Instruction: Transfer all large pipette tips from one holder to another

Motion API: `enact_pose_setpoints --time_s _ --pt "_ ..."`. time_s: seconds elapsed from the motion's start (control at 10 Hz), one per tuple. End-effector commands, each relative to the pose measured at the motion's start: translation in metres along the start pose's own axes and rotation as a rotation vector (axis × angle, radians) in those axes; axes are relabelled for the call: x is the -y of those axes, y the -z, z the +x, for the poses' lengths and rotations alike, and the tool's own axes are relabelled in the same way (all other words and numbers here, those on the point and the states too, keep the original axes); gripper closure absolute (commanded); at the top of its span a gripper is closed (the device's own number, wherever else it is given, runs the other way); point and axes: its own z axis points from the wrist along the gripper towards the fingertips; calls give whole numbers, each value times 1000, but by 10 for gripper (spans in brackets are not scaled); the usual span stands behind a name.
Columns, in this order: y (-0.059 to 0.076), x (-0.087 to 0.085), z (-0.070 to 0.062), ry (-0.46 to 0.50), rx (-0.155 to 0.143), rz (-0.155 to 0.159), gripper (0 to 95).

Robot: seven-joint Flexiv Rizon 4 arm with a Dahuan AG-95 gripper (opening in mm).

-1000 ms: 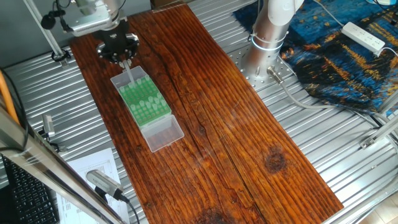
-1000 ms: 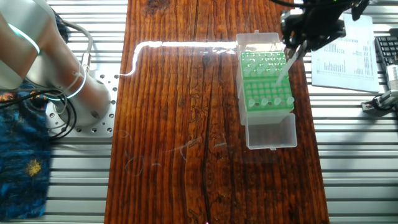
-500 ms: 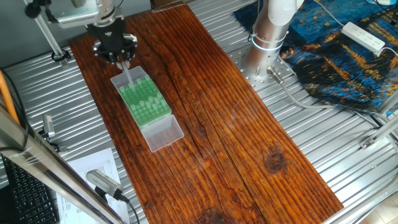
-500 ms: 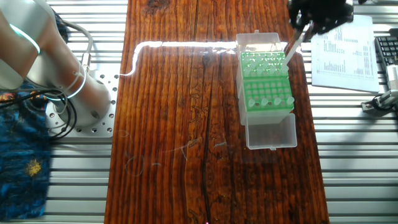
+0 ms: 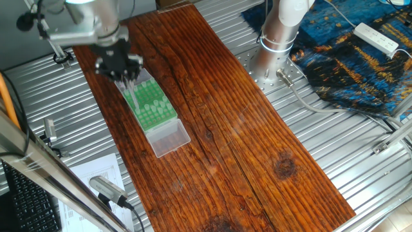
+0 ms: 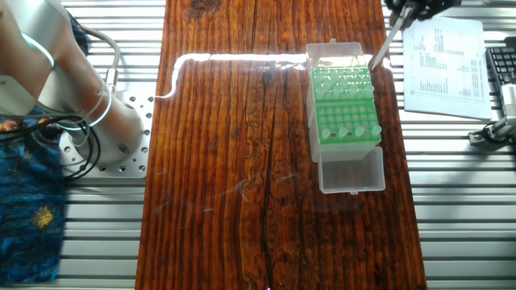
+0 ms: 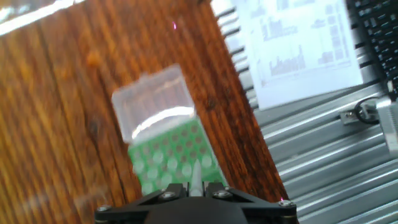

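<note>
Large pipette tips [image 6: 348, 131] stand in a row at one end of green rack [image 6: 347, 105], more whitish tops at the other end; one tip [image 6: 380, 51] is clamped in gripper [image 6: 401, 12], tilted, raised above rack's far edge. In hand view that tip [image 7: 194, 179] points down over rack holes. Clear box [image 6: 351, 169] holds rack on wooden board [image 6: 234, 145]. Printed paper [image 6: 443, 60] and keyboard [image 6: 501, 68] just beside on metal table [image 6: 459, 225]. Arm base [image 5: 278, 32] well apart; wrist blurred in one fixed view.
</note>
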Motion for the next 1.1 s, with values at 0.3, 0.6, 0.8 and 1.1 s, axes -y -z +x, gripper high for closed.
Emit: enact_pose_setpoints --time_s 0.3,0.6,0.8,1.1 --pt "-23 -10 7 -59 7 41 950" --pt "-24 -14 12 -67 -9 55 950" --pt "-27 -15 16 -65 -17 60 950" --pt "-29 -18 21 -63 -13 69 950"
